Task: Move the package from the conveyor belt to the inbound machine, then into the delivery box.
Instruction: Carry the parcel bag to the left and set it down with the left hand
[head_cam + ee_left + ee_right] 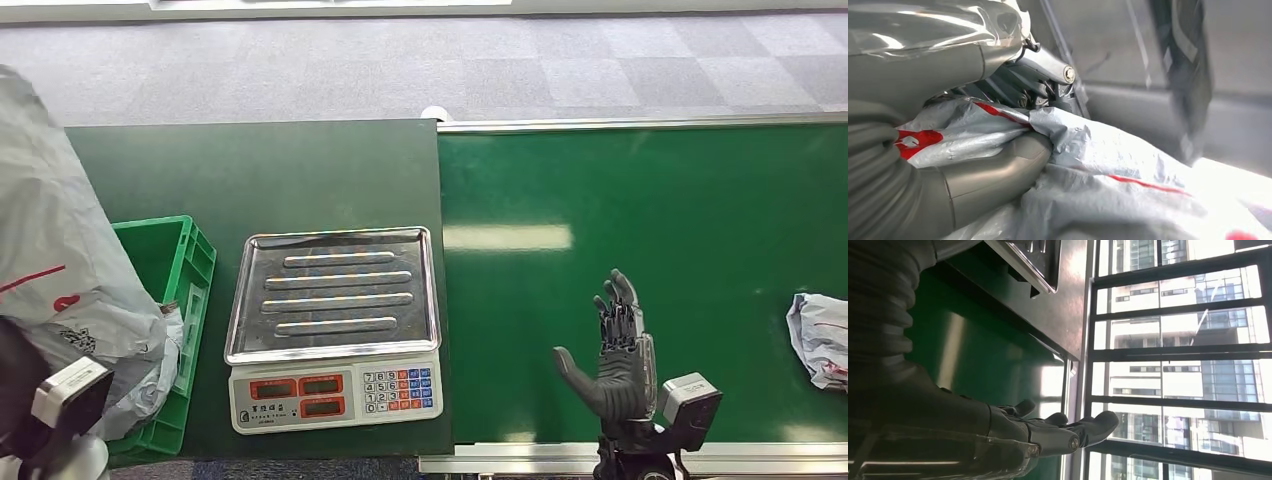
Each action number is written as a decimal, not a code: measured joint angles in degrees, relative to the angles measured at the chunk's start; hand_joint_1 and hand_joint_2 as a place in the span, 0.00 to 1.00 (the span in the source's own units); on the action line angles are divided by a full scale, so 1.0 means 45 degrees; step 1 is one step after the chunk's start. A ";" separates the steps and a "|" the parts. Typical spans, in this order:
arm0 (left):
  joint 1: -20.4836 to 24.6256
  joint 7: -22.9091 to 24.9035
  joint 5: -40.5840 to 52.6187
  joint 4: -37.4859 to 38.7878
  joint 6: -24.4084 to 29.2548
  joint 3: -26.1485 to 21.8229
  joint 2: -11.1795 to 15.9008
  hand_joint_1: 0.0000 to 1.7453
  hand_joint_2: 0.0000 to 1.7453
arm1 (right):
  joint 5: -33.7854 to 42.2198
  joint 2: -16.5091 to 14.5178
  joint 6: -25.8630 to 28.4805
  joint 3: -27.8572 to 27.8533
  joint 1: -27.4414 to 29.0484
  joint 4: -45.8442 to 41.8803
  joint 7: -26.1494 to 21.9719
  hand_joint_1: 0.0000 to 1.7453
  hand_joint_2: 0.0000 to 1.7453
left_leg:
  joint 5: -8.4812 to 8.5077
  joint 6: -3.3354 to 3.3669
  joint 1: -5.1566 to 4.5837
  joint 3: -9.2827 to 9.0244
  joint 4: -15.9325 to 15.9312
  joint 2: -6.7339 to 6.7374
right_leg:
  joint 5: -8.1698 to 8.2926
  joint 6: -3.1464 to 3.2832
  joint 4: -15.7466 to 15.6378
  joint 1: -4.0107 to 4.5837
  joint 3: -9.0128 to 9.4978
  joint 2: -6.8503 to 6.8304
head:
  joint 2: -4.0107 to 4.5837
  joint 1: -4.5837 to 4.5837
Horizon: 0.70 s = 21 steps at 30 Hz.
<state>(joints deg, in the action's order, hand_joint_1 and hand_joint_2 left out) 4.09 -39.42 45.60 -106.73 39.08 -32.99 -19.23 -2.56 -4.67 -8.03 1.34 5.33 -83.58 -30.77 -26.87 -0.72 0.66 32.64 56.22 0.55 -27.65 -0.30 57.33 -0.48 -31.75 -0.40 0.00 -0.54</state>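
Note:
My left hand point(983, 180) grips a large grey package point(50, 250) with red markings at the far left, hanging over the green delivery box point(190, 270). In the left wrist view the thumb and fingers point(1040, 87) pinch the crumpled grey film of the package point(1108, 165). My right hand point(620, 355) hovers open above the green conveyor belt point(650, 200) near its front edge, fingers spread and holding nothing; its fingers point(1048, 432) point toward the windows in the right wrist view. A second grey package point(822, 335) lies on the belt at the right edge.
The inbound machine, a scale with a steel tray point(335, 295) and keypad point(398, 388), sits on the dark green table point(250, 170) between box and belt, and its tray holds nothing. Grey carpet point(400, 60) lies beyond the table.

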 joint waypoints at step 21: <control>-0.0011 0.3820 0.4405 0.3289 0.0010 -0.0170 -0.0075 0.00 1.00 | -0.0373 -0.0412 -0.0321 -0.0401 0.0166 -0.0316 0.0300 0.00 1.00 | -0.0001 0.0000 0.0000 0.0003 -0.0001 0.0001 | 0.0000 0.0000 0.0000 0.0001 0.0000 0.0002 | 0.0000 0.0000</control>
<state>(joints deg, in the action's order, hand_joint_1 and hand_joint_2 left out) 4.04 -22.23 65.42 -91.94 39.12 -33.75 -19.57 -4.23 -6.52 -9.48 -0.46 6.08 -85.00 -29.42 -26.87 -0.72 0.66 32.66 56.22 0.56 -27.65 -0.30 57.33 -0.47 -31.75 -0.40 0.00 -0.54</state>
